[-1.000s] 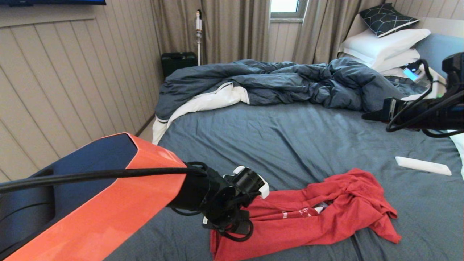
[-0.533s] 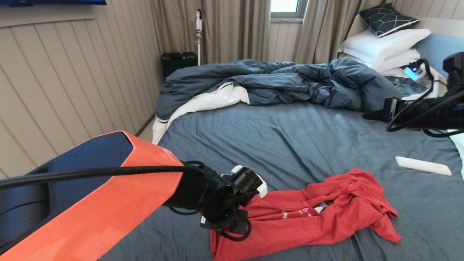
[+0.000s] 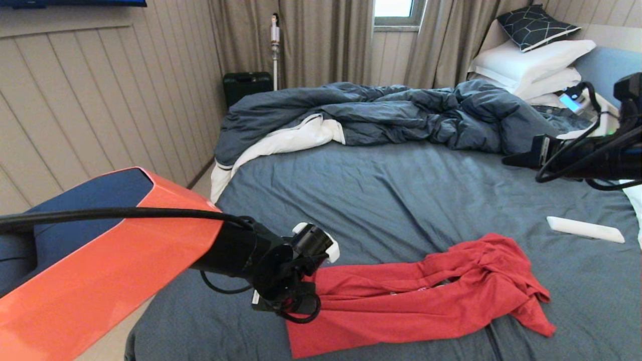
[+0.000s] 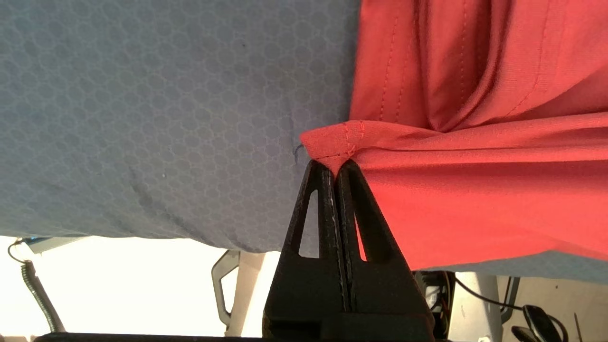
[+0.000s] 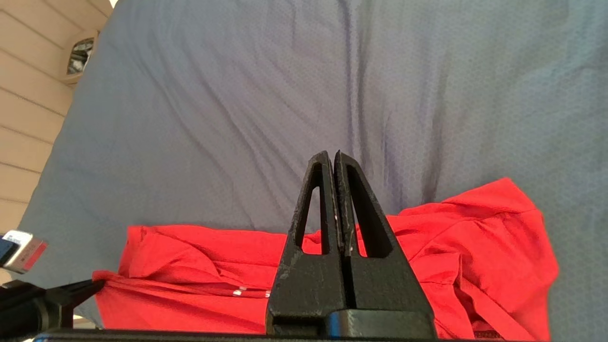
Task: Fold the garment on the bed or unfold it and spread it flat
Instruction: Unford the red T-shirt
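A red T-shirt (image 3: 401, 301) is seen lying on the slate-blue bed (image 3: 381, 200), near the bed's front edge and drawn out into a long band toward its front left corner. The left hand (image 4: 335, 164) is pressed shut on a stitched hem corner of the shirt, the cloth being pinched at the very tips of the black fingers (image 4: 354, 190). The right hand (image 5: 334, 159) is shut on nothing and is held in the air above the bed's right side, well apart from the shirt.

The shirt is judged to be light, soft knit cotton: limp, with no stiffness of its own, so it can be expected to drape, bunch and drag over the sheet rather than slide cleanly. The double-stitched hem is the firmest place to be taken hold of; a second grip at the opposite hem corner or at a shoulder would probably be needed for spreading. The end toward the bed's right side is still crumpled into folds. The sheet is finely textured with a small honeycomb weave and lightly creased.
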Controlling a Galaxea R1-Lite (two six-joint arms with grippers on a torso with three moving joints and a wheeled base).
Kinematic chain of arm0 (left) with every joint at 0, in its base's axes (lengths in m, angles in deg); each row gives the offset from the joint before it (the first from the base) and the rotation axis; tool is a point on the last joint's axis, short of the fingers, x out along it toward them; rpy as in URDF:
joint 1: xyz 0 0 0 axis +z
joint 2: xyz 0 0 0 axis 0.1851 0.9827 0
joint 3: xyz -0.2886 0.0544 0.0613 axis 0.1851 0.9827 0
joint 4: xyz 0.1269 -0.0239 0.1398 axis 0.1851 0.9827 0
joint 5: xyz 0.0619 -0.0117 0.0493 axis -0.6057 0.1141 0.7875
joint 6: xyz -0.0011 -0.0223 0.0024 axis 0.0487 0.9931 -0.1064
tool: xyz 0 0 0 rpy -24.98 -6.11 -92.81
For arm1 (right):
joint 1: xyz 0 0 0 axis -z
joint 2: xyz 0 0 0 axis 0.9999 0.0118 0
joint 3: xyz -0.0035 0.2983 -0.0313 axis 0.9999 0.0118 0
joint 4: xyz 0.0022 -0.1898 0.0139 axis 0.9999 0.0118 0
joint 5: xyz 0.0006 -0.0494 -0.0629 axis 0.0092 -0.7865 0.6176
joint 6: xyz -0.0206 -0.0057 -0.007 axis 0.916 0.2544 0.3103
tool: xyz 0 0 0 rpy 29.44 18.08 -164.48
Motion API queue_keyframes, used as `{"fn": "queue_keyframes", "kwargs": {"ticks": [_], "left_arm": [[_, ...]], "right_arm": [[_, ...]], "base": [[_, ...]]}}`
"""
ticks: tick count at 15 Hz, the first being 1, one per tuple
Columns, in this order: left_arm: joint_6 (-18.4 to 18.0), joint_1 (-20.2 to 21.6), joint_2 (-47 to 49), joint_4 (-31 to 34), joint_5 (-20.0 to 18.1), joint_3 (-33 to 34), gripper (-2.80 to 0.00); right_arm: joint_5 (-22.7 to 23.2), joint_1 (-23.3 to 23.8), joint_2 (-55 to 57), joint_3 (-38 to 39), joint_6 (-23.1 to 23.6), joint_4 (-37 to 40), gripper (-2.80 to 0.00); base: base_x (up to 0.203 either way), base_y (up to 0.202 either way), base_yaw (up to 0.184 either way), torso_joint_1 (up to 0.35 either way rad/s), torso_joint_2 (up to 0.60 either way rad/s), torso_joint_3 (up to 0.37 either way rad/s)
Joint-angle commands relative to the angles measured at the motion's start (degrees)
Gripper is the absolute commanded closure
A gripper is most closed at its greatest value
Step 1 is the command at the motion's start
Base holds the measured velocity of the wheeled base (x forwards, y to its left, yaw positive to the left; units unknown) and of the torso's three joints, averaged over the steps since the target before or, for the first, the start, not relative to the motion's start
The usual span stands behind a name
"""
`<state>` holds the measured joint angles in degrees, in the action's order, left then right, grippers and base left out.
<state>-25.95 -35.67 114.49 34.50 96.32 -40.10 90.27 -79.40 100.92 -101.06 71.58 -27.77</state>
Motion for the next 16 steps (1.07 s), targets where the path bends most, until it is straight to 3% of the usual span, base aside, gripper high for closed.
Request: {"fn": "queue_keyframes", "kwargs": {"ticks": [1, 4, 5, 8, 11, 16], "left_arm": [[0.1, 0.0, -0.1, 0.2, 0.1, -0.1, 0.0], [0.1, -1.5, 0.0, 0.2, 0.0, -0.6, 0.0], [0.1, -1.8, 0.1, 0.3, -0.1, -1.0, -2.8], [0.0, -2.4, 1.6, 0.3, 0.3, -1.8, -2.8], [-0.6, -2.6, 3.3, 0.5, 5.0, -2.3, -2.8], [-0.9, -3.2, 5.3, 2.1, 5.6, -5.9, -2.8]], "right_arm": [[0.1, 0.0, 0.0, -0.1, 0.0, 0.0, 0.0], [0.2, 0.1, -0.1, -0.2, 0.0, 0.0, 0.0], [0.1, 0.1, -0.1, -0.1, 0.0, 0.0, 0.0], [0.2, 0.2, -0.2, -0.2, -0.1, 0.0, 0.0], [1.4, 0.9, -0.4, -0.2, -0.1, 0.0, 0.0], [2.0, 0.9, -0.4, -0.2, -0.1, -0.1, 0.0]], "base": [[0.0, 0.0, 0.0, 0.0, 0.0, 0.0], [0.0, 0.0, 0.0, 0.0, 0.0, 0.0], [0.0, 0.0, 0.0, 0.0, 0.0, 0.0], [0.0, 0.0, 0.0, 0.0, 0.0, 0.0], [0.0, 0.0, 0.0, 0.0, 0.0, 0.0], [0.0, 0.0, 0.0, 0.0, 0.0, 0.0]]}}
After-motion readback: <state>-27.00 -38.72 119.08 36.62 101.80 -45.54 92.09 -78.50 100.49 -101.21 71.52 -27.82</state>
